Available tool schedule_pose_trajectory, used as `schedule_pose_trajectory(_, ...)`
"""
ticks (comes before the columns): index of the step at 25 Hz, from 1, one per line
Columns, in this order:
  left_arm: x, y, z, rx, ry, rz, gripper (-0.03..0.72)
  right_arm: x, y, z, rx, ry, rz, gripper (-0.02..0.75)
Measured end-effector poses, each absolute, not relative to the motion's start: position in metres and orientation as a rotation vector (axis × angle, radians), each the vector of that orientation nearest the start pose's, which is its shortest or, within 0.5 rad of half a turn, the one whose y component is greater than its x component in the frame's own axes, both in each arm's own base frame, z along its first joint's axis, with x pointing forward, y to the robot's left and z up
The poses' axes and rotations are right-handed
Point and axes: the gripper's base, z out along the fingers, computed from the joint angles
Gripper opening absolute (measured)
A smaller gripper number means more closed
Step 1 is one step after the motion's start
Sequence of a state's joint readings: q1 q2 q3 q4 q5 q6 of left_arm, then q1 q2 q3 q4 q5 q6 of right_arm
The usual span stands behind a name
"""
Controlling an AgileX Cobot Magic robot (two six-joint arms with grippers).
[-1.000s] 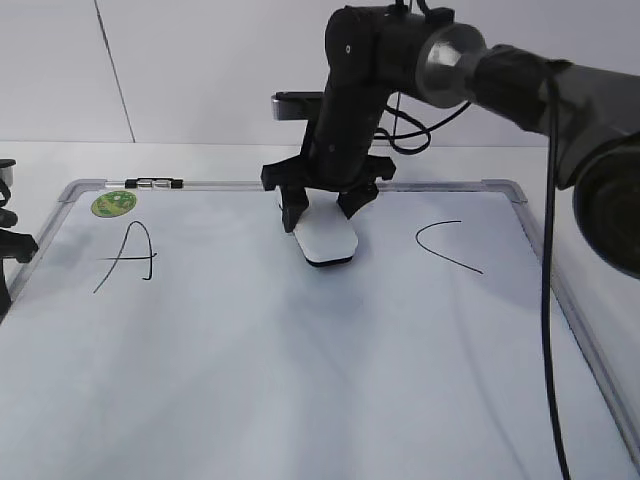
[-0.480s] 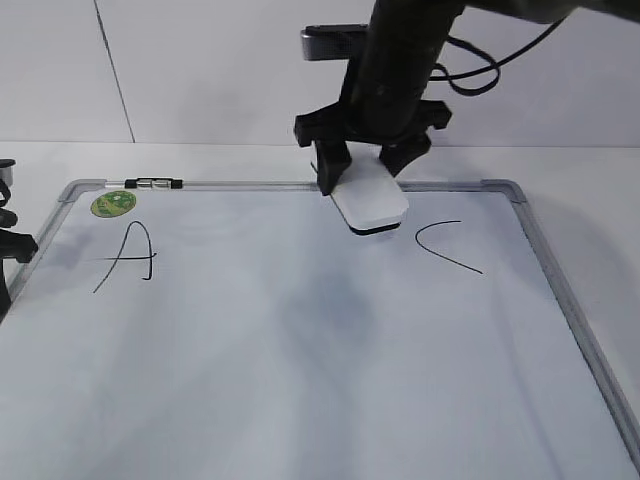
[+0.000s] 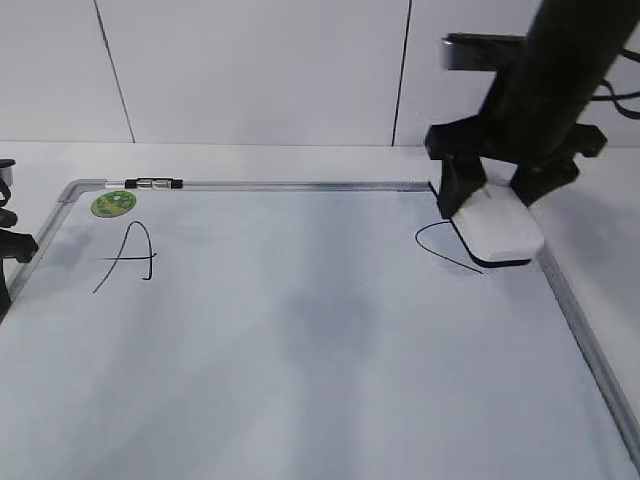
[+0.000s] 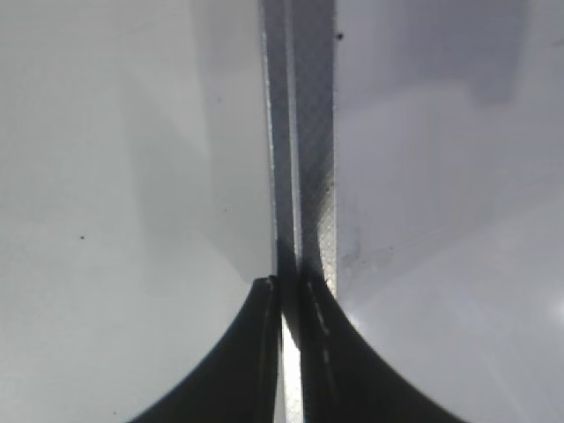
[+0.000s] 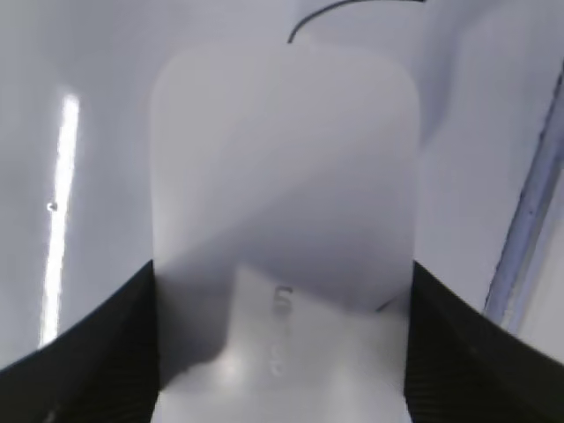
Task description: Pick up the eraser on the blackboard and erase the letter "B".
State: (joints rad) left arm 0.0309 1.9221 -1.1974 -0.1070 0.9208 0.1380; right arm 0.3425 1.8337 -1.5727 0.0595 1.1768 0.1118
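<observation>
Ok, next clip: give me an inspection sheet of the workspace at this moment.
Surface: blackboard lies flat on a white table; centre wiped, no "B" visible.
Job's things: eraser held at the board's right edge, overlapping the "C".
Clutter: "A", green sticker, clip on the top frame.
Grippers: right gripper holding the eraser; left gripper shut, empty, over the board frame.
Cables: one by the right arm at the upper right edge.
Surroundings: pale panelled wall.
</observation>
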Motion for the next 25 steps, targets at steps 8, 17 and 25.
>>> schedule_pose_trajectory(8,0.349,0.003,0.153,0.063,3.118,-0.137,0.018,0.327,0.079,0.242,-0.153,2.907,0.194,0.547)
schedule_pose_trajectory(17,0.349,0.002,0.153,0.058,3.12,-0.143,0.017,0.333,0.038,0.226,-0.145,2.859,0.165,0.547)
schedule_pose_trajectory(25,0.349,0.002,0.153,0.055,3.119,-0.148,0.017,0.344,0.043,0.189,-0.169,2.93,0.26,0.547)
